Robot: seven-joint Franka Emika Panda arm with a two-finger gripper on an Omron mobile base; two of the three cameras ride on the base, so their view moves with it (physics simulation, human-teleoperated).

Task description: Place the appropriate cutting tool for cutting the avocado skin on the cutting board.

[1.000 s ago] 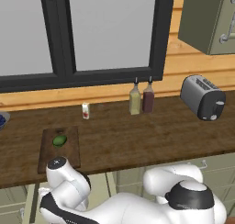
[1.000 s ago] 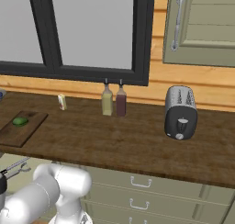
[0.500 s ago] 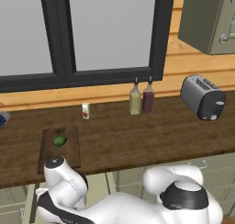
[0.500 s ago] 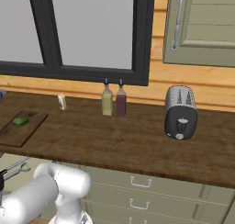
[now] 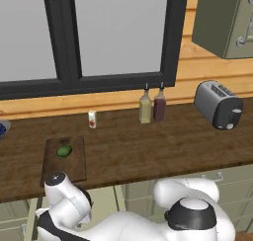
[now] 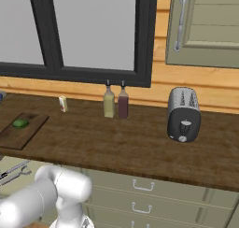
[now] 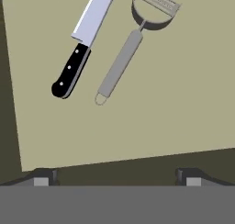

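With its claw (image 7: 117,176) spread wide and holding nothing, the arm hovers over the knife (image 7: 85,39) lying just beside the peeler (image 7: 133,39) in a pale drawer (image 7: 151,122), so a sloppy descent could pinch the wrong tool.

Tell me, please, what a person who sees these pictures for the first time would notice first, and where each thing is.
In the hand view, the black-handled knife and the grey peeler lie side by side, apart, on a pale beige surface. On the dark wooden counter, the green avocado sits on the cutting board at the left, and a silver toaster stands at the right.
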